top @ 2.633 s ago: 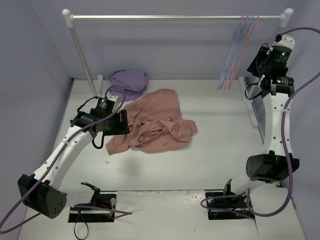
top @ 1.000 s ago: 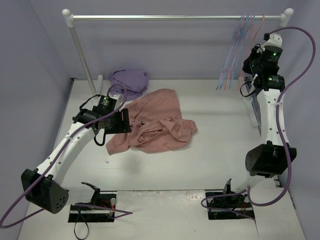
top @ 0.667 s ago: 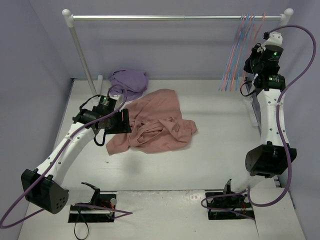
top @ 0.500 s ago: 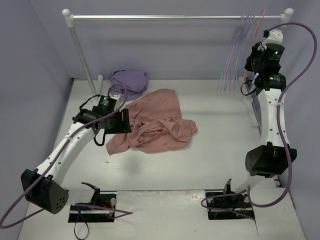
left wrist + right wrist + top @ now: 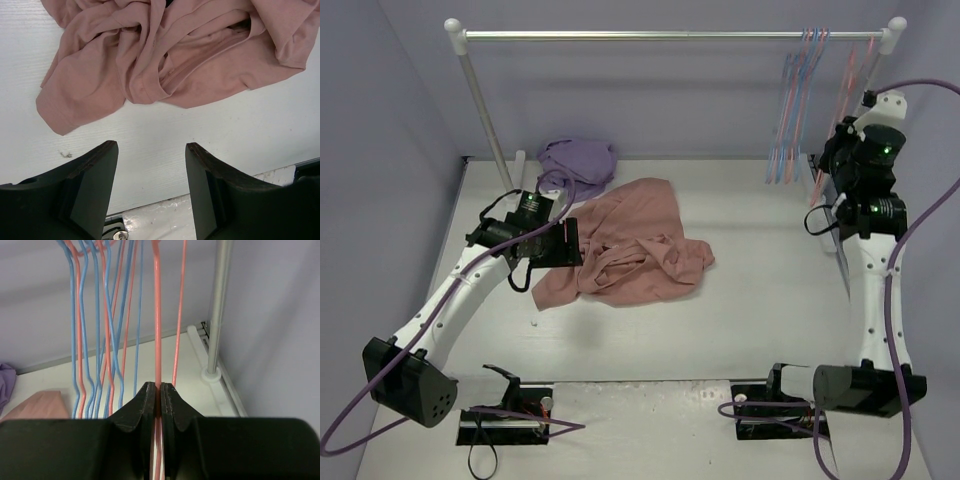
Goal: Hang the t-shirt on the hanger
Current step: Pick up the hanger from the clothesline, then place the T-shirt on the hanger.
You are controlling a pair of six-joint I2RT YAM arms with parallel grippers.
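Note:
The salmon-pink t-shirt point(image 5: 630, 250) lies crumpled on the table left of centre; it fills the top of the left wrist view point(image 5: 165, 55). My left gripper point(image 5: 565, 243) is open and empty, its fingers point(image 5: 95, 170) hovering over bare table by the shirt's left edge. My right gripper point(image 5: 842, 140) is up at the far right by the rail, shut on a wire of the pink hanger point(image 5: 158, 315), which shows in the top view point(image 5: 846, 75) pulled apart from the other hangers.
A bunch of blue and pink wire hangers point(image 5: 798, 100) hangs on the metal rail point(image 5: 660, 35); they show left of my grip point(image 5: 100, 315). The rail's right post point(image 5: 217, 305) stands close by. A lavender garment point(image 5: 577, 162) lies at the back left.
My right arm has drawn back, pulling the pink hanger away from the bunch, which has swung back to hang straighter. The left arm has not moved.

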